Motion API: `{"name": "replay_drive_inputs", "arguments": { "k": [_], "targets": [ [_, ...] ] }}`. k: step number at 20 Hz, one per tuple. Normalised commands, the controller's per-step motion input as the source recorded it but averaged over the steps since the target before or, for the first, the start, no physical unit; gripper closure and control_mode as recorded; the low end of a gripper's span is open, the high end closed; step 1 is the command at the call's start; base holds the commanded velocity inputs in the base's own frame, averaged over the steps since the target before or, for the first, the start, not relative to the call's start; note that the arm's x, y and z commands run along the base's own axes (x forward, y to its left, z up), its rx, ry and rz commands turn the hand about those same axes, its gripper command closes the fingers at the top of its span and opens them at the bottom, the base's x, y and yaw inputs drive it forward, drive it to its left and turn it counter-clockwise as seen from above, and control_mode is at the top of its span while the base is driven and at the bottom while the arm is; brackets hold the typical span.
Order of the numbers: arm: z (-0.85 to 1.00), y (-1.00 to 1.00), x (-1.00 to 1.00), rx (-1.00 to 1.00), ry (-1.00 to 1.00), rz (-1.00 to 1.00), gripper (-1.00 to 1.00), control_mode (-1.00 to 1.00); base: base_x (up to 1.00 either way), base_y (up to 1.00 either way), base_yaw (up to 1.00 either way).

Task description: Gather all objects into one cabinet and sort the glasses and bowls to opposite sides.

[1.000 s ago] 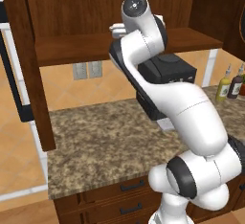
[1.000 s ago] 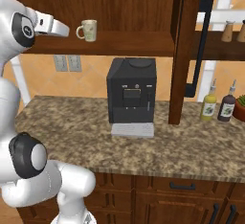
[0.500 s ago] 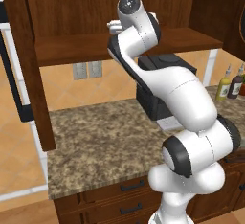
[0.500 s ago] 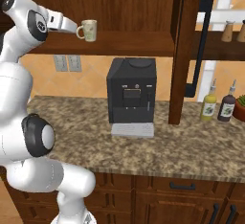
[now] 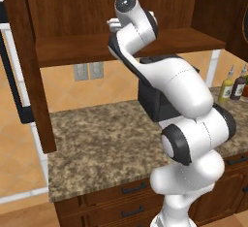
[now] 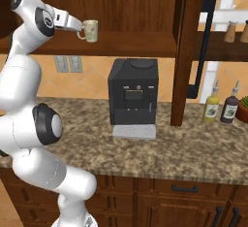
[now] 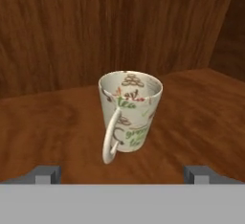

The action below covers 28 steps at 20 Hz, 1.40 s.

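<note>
The arm reached up to the cabinet (image 6: pixel 186 51) shelf. Its pincer (image 7: pixel 122 173) stood wide, holding nothing, just before the cream mug (image 7: pixel 128 112), which stood upright on the shelf.

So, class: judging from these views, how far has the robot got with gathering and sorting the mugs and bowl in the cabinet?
Done: nothing sorted that shows. One cream mug stands upright on the cabinet shelf. In hand: the open gripper is lined up just in front of that mug, handle towards it, not touching it. Left: grasp and place this mug; the other mugs and the bowl are not in sight here, so most of the job probably remains.
</note>
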Motion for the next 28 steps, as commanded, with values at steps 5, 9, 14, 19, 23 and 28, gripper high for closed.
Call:
{"name": "replay_drive_inputs", "arguments": {
  "k": [5, 9, 14, 19, 23, 28],
  "targets": [
    [0.0, -0.01, 0.32, 0.0, 0.0, -0.05, -1.0, -1.0, 0.0, 0.0, 0.0],
    [0.0, 0.0, 0.16, 0.0, 0.0, -0.03, -1.0, -1.0, 0.0, 0.0, 0.0],
    [0.0, 0.0, 0.03, 0.0, 0.0, -0.01, -1.0, -1.0, 0.0, 0.0, 0.0],
    [-0.04, -0.16, 0.0, 0.0, 0.0, -0.01, -1.0, -1.0, 0.0, 0.0, 0.0],
    [-0.17, -0.17, 0.04, 0.0, 0.0, -0.01, -1.0, -1.0, 0.0, 0.0, 0.0],
    [-0.16, -0.02, 0.05, 0.0, -0.01, -0.01, -1.0, -1.0, 0.0, 0.0, 0.0]
  ]
}}
